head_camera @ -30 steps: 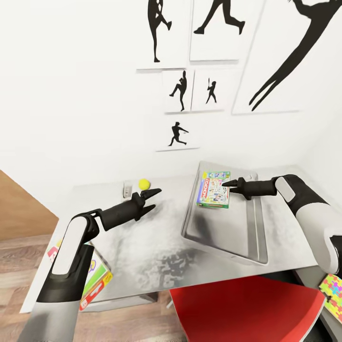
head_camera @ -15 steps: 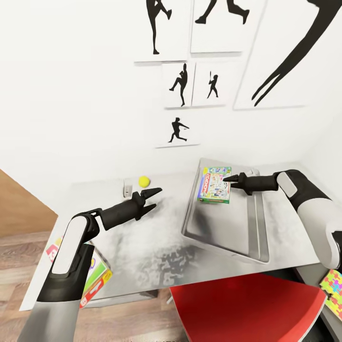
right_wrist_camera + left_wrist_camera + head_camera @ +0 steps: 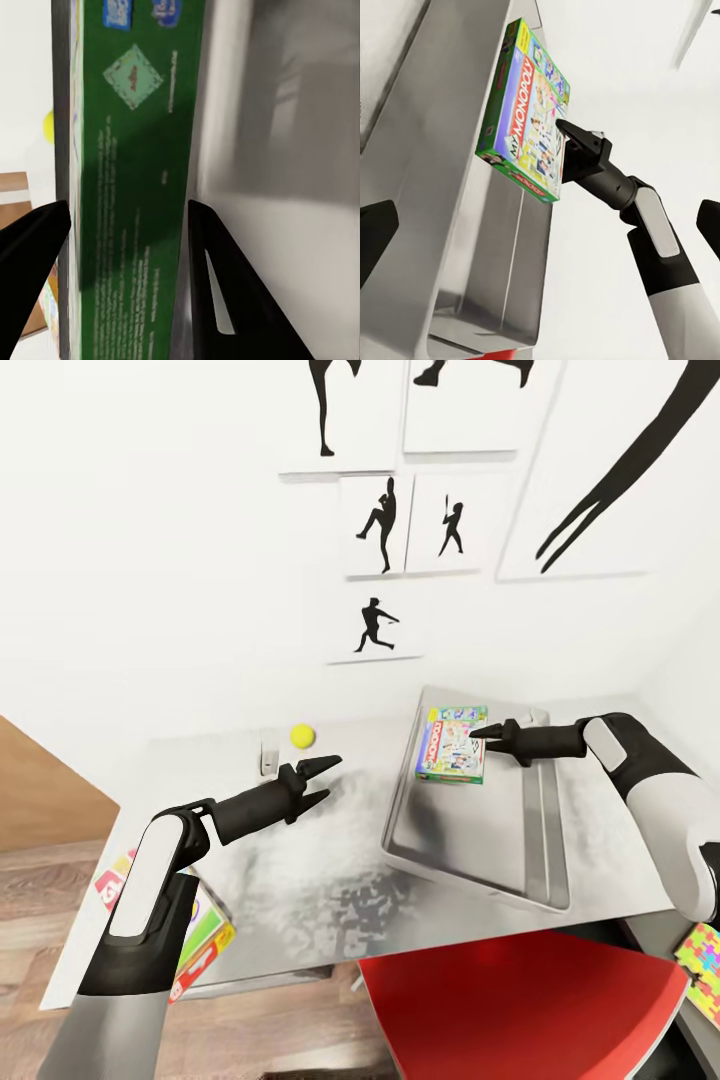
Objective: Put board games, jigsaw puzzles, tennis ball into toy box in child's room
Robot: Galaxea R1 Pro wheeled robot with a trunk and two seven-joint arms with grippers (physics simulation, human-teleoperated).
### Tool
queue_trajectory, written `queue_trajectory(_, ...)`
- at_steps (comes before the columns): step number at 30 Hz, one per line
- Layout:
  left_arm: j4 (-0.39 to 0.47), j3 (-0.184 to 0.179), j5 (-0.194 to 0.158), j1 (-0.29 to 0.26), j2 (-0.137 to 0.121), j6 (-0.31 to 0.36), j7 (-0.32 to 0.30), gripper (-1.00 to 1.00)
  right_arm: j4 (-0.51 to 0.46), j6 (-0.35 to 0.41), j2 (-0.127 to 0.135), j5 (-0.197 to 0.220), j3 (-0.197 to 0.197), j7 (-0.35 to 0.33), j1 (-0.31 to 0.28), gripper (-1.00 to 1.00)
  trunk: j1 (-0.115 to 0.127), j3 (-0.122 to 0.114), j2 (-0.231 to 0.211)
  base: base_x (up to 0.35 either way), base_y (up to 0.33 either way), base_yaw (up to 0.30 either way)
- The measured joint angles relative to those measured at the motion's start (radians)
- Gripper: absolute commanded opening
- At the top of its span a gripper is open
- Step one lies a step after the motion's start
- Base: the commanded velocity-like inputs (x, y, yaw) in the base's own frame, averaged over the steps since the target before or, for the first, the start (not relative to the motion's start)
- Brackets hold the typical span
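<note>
**A:** Since a second ago, the right gripper (image 3: pixel 480 734) and its green-edged board game box (image 3: pixel 452 744) sit slightly higher and nearer the far end of the shallow pale grey toy box (image 3: pixel 470 855). Wall prints slid too, so the head moved.

**B:** Grip?

**A:** Right wrist view: both fingers (image 3: pixel 217 300) clamp the box's green edge (image 3: pixel 127 187). Box held over the tray's far end; contact with the tray floor unclear.

**B:** Left side?

**A:** Left gripper (image 3: pixel 318 780) hovers spread over the pale grey table (image 3: pixel 300 880), holding nothing. Small yellow-green tennis ball (image 3: pixel 302 735) near the table's back edge. Another bright game box (image 3: pixel 195 945) at the near left corner.
</note>
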State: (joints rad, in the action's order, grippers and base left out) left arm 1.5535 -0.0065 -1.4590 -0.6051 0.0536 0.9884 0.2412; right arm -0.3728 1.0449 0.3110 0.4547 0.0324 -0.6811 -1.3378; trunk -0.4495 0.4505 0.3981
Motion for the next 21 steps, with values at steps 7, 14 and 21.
queue_trajectory(7, 0.0, 0.001, 0.0, 0.0, 0.0, 0.0, -0.001, 1.0, 0.0, 0.0, 0.001, 0.0, 0.0, 0.0, 0.0, -1.0, 0.0, 0.011, 0.0, 0.0, 0.0, 0.0)
queue_trajectory(14, 0.001, 0.0, 0.0, 0.0, 0.001, 0.0, -0.002, 1.0, 0.0, 0.0, 0.002, 0.0, 0.0, 0.0, 0.0, -1.0, 0.0, 0.023, 0.0, 0.0, 0.0, 0.0)
queue_trajectory(21, 0.001, 0.0, 0.0, 0.0, 0.0, 0.0, -0.001, 1.0, 0.0, 0.0, 0.002, 0.0, 0.0, 0.0, -0.001, -1.0, 0.0, 0.034, 0.0, 0.0, 0.0, 0.0)
